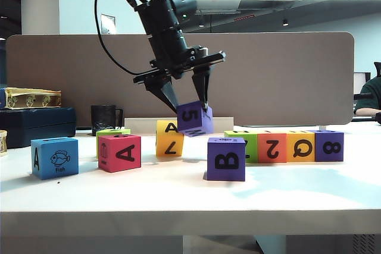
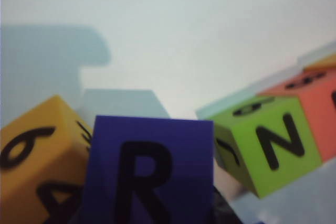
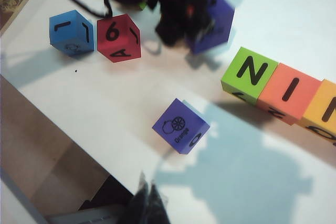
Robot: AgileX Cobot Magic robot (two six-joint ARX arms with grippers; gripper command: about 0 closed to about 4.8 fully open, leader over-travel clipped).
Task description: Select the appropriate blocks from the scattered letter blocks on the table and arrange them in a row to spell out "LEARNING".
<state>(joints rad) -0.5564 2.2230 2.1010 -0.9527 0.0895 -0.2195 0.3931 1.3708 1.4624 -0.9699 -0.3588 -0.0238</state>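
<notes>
Left gripper (image 1: 189, 100) pinches the purple R block (image 1: 195, 118) aloft just left of the green N block (image 1: 243, 145): lower it square beside N; right gripper (image 3: 147, 203) looks closed, empty, hanging near.

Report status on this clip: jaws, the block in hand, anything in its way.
Left gripper shut on purple block, lifted, tilted above the table. Right gripper high, idle; jaws unclear. Row's green block close beside; yellow block other side.
</notes>
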